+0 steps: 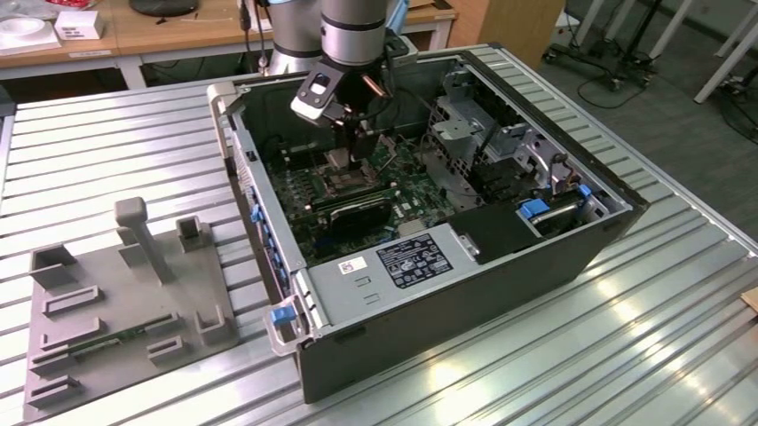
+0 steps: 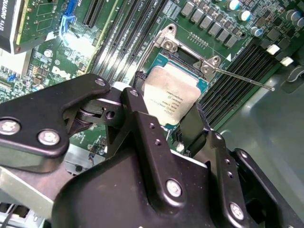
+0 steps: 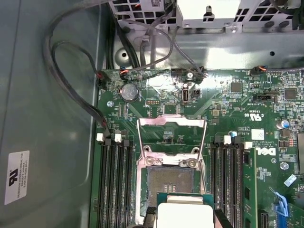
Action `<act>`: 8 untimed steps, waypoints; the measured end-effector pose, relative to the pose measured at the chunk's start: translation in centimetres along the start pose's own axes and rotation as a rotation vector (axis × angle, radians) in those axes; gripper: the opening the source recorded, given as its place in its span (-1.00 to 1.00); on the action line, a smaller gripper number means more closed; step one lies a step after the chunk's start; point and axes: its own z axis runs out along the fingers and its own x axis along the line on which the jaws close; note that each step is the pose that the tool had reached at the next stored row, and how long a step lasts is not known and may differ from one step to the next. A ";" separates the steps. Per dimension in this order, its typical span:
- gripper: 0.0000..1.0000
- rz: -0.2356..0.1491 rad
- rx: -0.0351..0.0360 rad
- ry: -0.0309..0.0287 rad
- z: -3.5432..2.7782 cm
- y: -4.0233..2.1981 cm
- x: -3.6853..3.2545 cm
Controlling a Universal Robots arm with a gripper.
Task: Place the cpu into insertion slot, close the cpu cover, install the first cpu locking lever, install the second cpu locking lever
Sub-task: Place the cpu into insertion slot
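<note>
My gripper [image 1: 343, 149] reaches down into the open computer case [image 1: 569, 257], just above the motherboard. It is shut on the cpu [image 2: 173, 92], a pale silvery square chip held by two opposite edges between black fingers [image 2: 142, 114]. In the first wrist view the cpu [image 3: 185, 211] hangs over one edge of the insertion slot [image 3: 171, 180], whose dark contact field lies bare. The cpu cover [image 3: 171, 128], a silvery frame, is swung open and lies back beyond the slot. A thin locking lever [image 2: 242, 78] sticks out from the socket's corner.
Black memory slots [image 3: 114, 180] flank the socket on both sides. Cables [image 3: 71, 61] and a metal drive cage [image 1: 474, 133] crowd the case interior. A grey fixture plate [image 1: 119, 311] with upright holders lies on the ribbed table at the exterior view's left.
</note>
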 end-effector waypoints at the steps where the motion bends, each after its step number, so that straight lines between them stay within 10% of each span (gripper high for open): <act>1: 0.08 0.000 0.0000 -0.0001 0.02 0.00 0.02; 8: 0.08 0.000 0.0002 -0.0003 0.05 0.00 0.05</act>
